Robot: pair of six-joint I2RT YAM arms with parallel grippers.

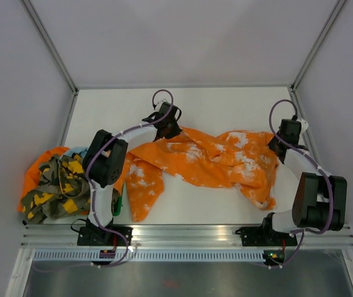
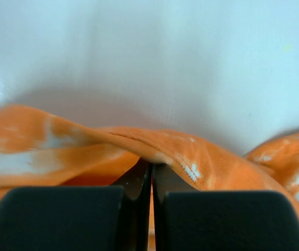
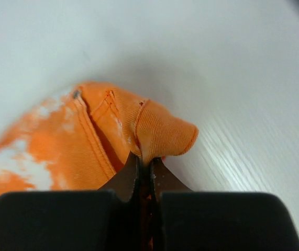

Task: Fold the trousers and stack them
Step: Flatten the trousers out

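Bright orange fabric trousers point(image 1: 207, 162) with white bleachy splotches are lying loose and wrinkly across the middle of the white tabletop point(image 1: 225, 105). They run pretty much from one arm to the other. One long piece trails down toward the near edge on the left side, and the right end is bunched up and droops toward the near edge too.

The black two-finger left tool point(image 1: 165, 127) sits at the far left corner of the trousers. In its wrist view the fingers point(image 2: 60, 219) are pressed together, pinching a fold of the orange cloth. A stitched edge humps up right over the tips, with bare tabletop behind it.

The black right tool point(image 1: 283, 143) is at the far right edge of the trousers, also clamped tight on fabric. Its wrist view shows a little rolled nub of orange cloth with stitched seams sticking up out of the pinch. There's a tiny dark dot by one seam, and I can't tell what it is.

Over at the left edge of the tabletop there's a heap with an olive-yellow-black camouflage garment point(image 1: 59, 189) on top. Some plain orange cloth point(image 1: 35, 170) pokes out beside it and a bit of light blue cloth point(image 1: 76, 150) sits at the back. The left arm blocks the gap, so I can't tell if the heap touches the trousers.
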